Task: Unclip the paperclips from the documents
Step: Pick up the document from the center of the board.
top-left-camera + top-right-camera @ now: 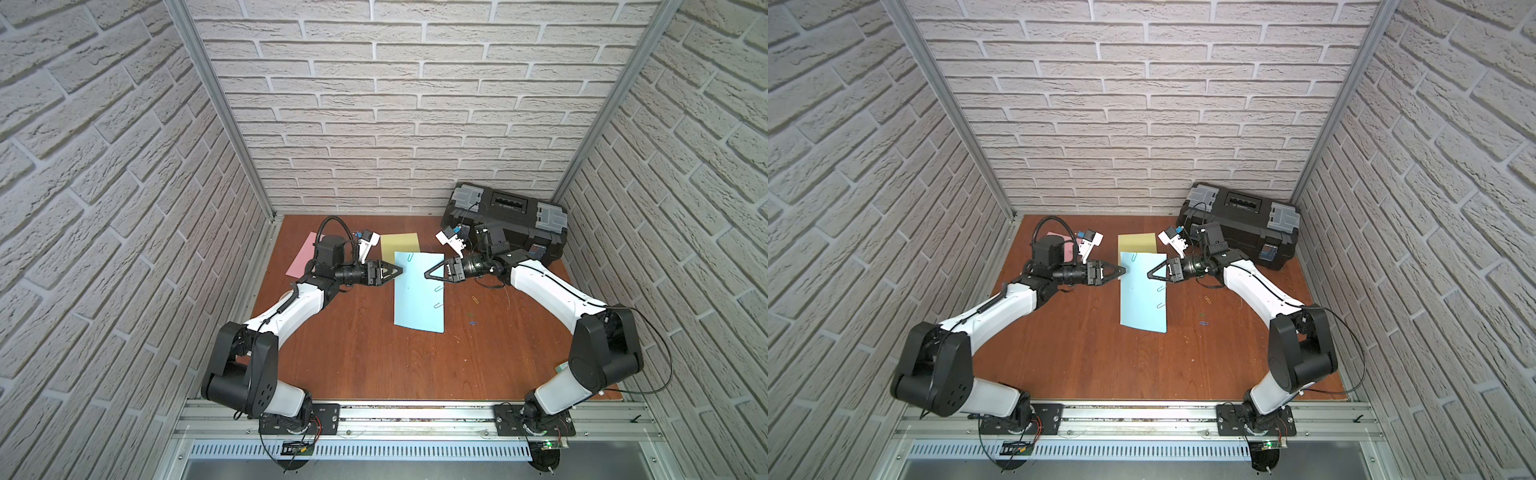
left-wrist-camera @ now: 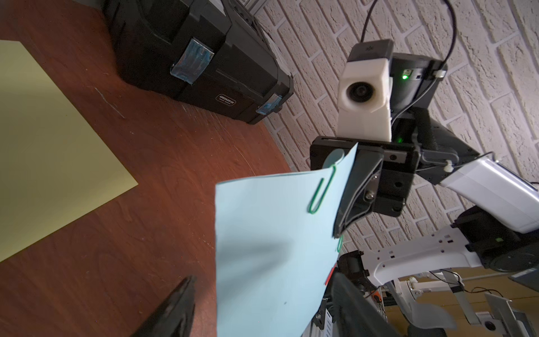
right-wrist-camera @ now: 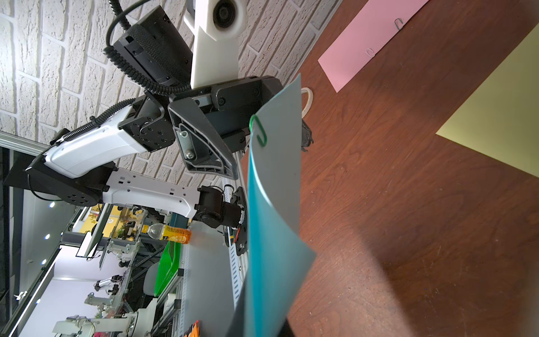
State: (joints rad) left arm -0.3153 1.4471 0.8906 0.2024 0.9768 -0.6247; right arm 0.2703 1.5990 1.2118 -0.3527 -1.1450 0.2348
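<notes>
Unclipping of the light blue paper sheet seems in hand: mid-frame in both top views, right claw pinches its edge, left claw spread at the opposite edge. Next, left claw likely must grip the sheet's edge.

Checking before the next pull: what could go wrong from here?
1. Only the right gripper pinches the blue sheet, at one edge; tugging the green paperclip may slip or tear it.
2. The sheet bows between the fingers of the open left gripper; closing could crease paper instead of catching its edge.
</notes>
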